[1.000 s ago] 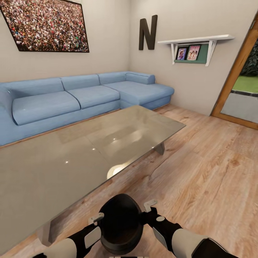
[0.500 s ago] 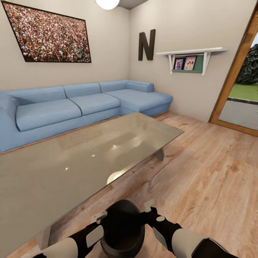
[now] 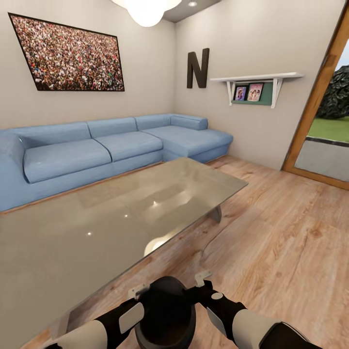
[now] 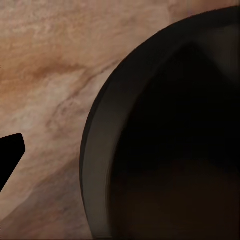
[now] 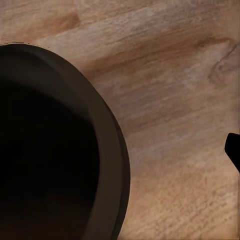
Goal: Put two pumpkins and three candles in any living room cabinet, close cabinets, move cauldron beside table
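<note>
The black cauldron (image 3: 165,315) is low in the head view, over the wooden floor just off the near edge of the glass-topped table (image 3: 97,218). My left gripper (image 3: 144,296) is at its left rim and my right gripper (image 3: 199,286) at its right rim. Both are open. In the left wrist view the cauldron (image 4: 165,140) is close up, with one dark fingertip (image 4: 9,155) well clear outside the rim. The right wrist view shows the cauldron (image 5: 45,145) and a fingertip (image 5: 234,150) likewise apart. The inner fingers are hidden. The pumpkins, candles and cabinet are out of view.
A blue corner sofa (image 3: 111,145) runs along the far walls behind the table. A grey table leg (image 3: 216,213) stands at the table's right end. Open wooden floor (image 3: 281,232) stretches right toward a doorway (image 3: 325,135). A wall shelf (image 3: 254,77) hangs by a letter N.
The camera has tilted upward, so the room has slid down the picture. The cauldron now looks lower beside both grippers' fingers, which have kept their places.
</note>
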Tool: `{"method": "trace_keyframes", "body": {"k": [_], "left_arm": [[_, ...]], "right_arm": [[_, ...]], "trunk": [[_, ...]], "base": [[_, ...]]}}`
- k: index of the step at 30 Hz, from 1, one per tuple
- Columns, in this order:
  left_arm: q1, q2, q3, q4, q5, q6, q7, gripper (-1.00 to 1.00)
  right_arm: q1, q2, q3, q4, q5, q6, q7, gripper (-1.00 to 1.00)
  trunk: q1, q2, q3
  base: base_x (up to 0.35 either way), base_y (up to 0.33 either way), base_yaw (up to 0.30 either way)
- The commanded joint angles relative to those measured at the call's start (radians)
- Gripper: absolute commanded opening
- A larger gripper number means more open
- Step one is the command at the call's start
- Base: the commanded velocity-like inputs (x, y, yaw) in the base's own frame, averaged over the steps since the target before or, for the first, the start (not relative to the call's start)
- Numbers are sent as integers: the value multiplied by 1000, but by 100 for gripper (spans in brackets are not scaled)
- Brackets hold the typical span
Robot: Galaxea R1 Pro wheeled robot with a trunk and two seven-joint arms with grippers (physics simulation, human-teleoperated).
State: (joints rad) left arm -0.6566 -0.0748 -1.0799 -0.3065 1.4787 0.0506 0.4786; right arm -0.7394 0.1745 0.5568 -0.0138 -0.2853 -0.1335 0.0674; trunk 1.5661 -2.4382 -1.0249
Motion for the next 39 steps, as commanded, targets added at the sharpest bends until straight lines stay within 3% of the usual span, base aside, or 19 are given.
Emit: {"method": "trace_keyframes", "body": {"k": [1, 9, 24, 29, 39], "left_arm": [[0, 0, 0, 0, 0, 0, 0, 100], [0, 0, 0, 0, 0, 0, 0, 100], [85, 84, 22, 50, -4, -12, -4, 100], [114, 84, 22, 50, -4, -12, -5, 100], [114, 86, 21, 49, -5, -12, -5, 100]], "right_arm": [[0, 0, 0, 0, 0, 0, 0, 100], [0, 0, 0, 0, 0, -1, 0, 100], [25, -77, 3, 77, 18, 46, -9, 100], [26, -78, 3, 77, 18, 46, -9, 100], [28, -79, 3, 77, 17, 46, -6, 100]], "trunk": [[-4, 7, 3], [-35, 63, 28], [-34, 63, 28], [-34, 63, 28], [-34, 63, 30]], "base": [[0, 0, 0], [0, 0, 0], [0, 0, 0], [0, 0, 0], [0, 0, -77]]}}
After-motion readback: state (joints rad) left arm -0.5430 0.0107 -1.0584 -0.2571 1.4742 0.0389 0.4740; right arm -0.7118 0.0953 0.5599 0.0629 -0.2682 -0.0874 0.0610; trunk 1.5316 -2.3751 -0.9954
